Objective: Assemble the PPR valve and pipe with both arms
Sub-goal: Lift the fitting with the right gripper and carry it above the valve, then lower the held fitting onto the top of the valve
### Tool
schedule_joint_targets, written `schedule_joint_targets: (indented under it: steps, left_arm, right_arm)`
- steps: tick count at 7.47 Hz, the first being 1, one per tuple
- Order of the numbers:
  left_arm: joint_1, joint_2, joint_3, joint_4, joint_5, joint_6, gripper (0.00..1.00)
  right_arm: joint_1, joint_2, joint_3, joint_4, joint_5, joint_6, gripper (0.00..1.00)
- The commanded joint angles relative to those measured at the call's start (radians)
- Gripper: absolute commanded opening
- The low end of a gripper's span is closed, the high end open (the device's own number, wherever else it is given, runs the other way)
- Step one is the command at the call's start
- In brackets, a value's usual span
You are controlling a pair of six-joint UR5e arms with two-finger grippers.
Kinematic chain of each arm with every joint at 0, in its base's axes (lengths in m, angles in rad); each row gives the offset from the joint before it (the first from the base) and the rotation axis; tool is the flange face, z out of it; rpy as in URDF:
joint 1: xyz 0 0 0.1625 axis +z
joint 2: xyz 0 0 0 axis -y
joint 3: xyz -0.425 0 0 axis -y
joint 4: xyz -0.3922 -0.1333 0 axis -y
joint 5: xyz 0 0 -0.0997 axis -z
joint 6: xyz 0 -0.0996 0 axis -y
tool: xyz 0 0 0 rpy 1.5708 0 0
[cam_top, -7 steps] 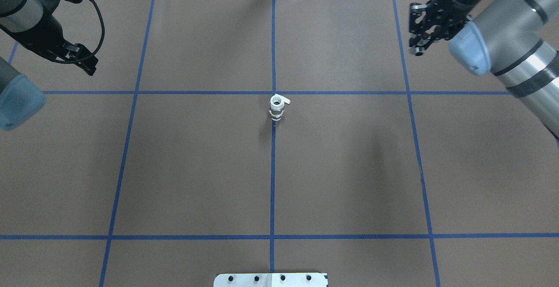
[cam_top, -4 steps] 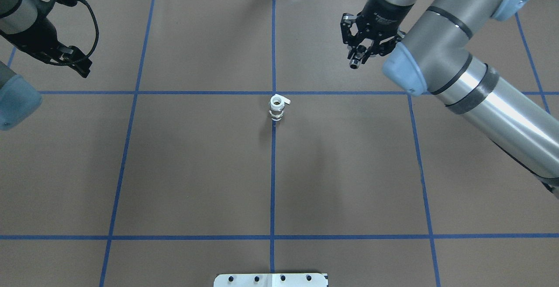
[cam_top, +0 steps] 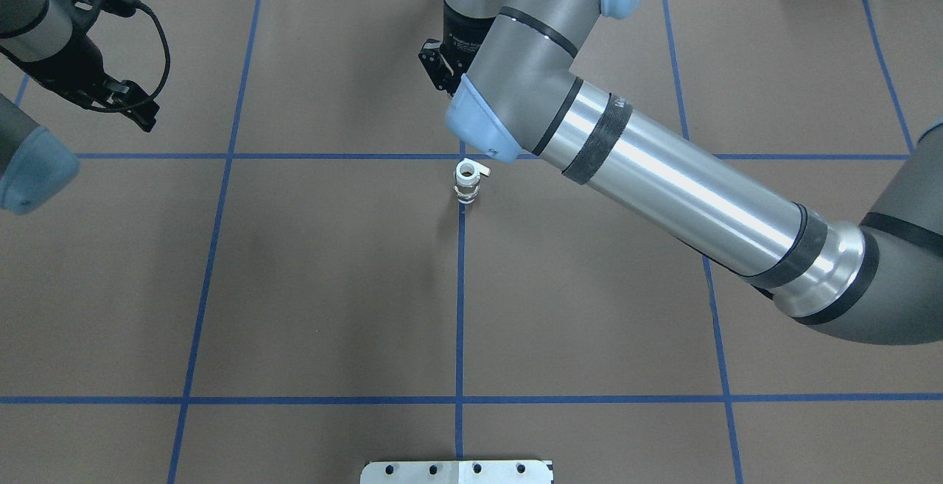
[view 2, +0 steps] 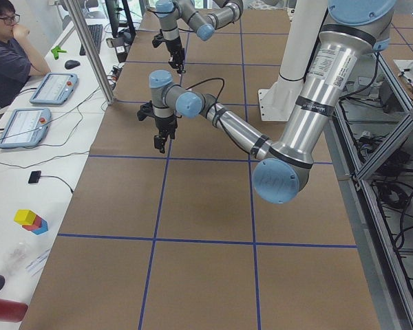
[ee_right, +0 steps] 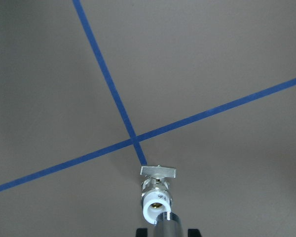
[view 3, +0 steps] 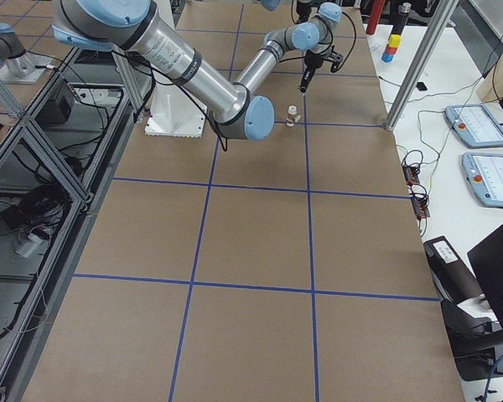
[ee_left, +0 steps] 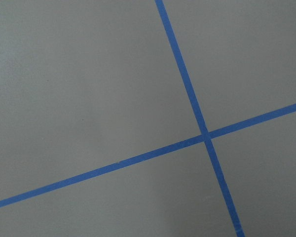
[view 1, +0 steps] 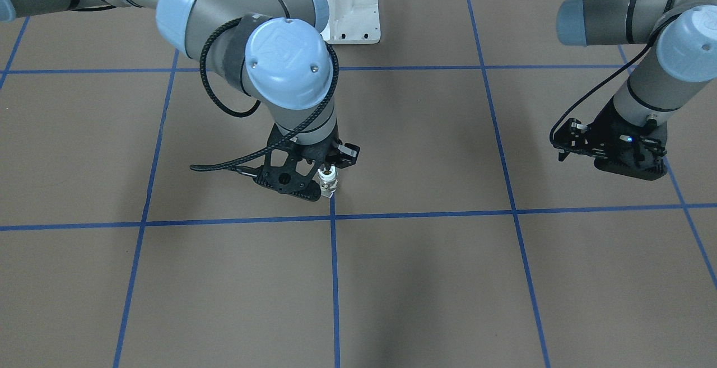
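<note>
The PPR valve [cam_top: 467, 182] stands upright on the brown table beside the middle tape crossing, white collar up and lever to the side. It also shows in the right wrist view, valve [ee_right: 155, 197]. My right gripper [ee_right: 166, 233] hangs just above and beside it, shut on the silvery pipe [ee_right: 166, 224], whose end points down close to the valve's open top. In the front view that gripper [view 1: 322, 171] partly covers the valve [view 1: 329, 187]. My left gripper [cam_top: 140, 112] hovers far off at the table's left. Its fingers are wide open.
Blue tape lines [cam_top: 460, 285] divide the brown table into squares. The white base pedestal [view 1: 347, 9] sits at the robot's side. My right forearm [cam_top: 663, 189] stretches diagonally over the table's right half. A person [view 2: 7, 48] sits at a desk with tablets beyond the far edge.
My right arm has swung from the far right corner leftward to the middle, carrying the pipe to just over the valve. The left arm and the valve have barely moved.
</note>
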State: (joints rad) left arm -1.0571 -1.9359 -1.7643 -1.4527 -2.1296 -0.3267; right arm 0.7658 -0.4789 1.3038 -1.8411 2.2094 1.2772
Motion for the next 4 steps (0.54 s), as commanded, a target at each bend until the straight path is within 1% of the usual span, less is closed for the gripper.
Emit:
schedule_joint_targets:
  steps: [1,2,4]
  left_arm:
    - [0.0,0.0,0.003,-0.008,-0.059,-0.003,1.0]
    - [0.0,0.0,0.003,-0.006,-0.062,-0.005,1.0]
    - [0.0,-0.002,0.005,-0.006,-0.062,-0.009,1.0]
  right_arm:
    - [-0.049,-0.013,-0.008,0.035,-0.026,0.002,0.0]
    - [-0.062,-0.024,-0.017,0.072,-0.052,0.004,0.0]
    - [-0.06,-0.039,-0.027,0.102,-0.054,-0.002,0.0]
